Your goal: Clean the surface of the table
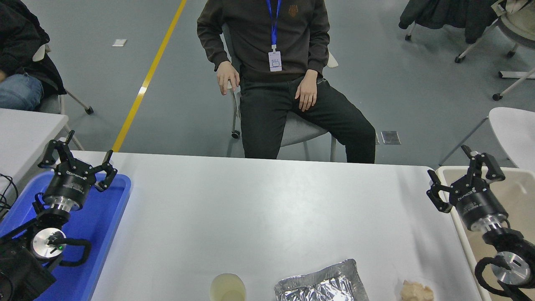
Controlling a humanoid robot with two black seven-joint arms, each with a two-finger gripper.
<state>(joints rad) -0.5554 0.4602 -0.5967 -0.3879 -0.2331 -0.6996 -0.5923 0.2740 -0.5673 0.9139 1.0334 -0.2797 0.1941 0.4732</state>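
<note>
Crinkled silver foil tray [322,283] on matte white-grey surface [250,209]
Right gripper [459,179] fingers spread wide, empty, tray near-left of them; left gripper [77,159] likewise.

My left gripper [79,155] sits parked at the lower left, wrist tilted away from me, fingers spread wide with the tips well apart. My right gripper [459,171] comes in from the right edge, its forearm angled up and slightly inward, the silver wrist joint just behind the black body. Its fingers are splayed too, nothing between them.
</note>
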